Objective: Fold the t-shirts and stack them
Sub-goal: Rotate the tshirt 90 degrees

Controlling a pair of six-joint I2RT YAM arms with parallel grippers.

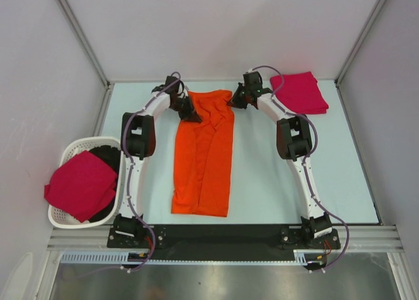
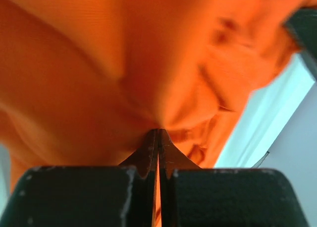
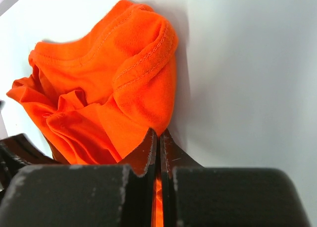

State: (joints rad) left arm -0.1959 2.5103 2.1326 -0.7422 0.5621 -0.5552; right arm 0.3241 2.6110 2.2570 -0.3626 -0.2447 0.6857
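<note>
Left tool [image 2: 158, 134] and right tool [image 3: 158, 134] grip the orange t-shirt [image 1: 203, 162], the left closed well in from its far edge, the right on its right edge near the far corner, 2 arms [image 1: 139, 139] stretched forward.

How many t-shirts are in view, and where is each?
3. The orange t-shirt lies down the middle of the table. The folded crimson t-shirt lies at the far right. The loose crimson t-shirt lies over the white basket, left; more may be hidden underneath.

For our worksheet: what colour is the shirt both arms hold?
Orange t-shirt, clearest in top external view.
</note>
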